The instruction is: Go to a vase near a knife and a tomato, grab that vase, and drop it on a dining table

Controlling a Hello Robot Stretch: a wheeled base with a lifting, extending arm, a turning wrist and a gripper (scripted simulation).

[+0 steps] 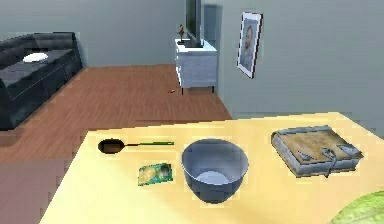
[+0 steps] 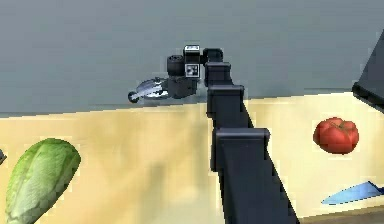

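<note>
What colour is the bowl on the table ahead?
The bowl is blue-grey, inside and out; it shows best in the forward view.

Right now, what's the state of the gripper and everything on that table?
gripper: empty, clear of the table
bowl: upright, empty
tomato: whole, resting on the table
knife: lying flat
lettuce: whole, on its side
small dark pan: flat, empty
</note>
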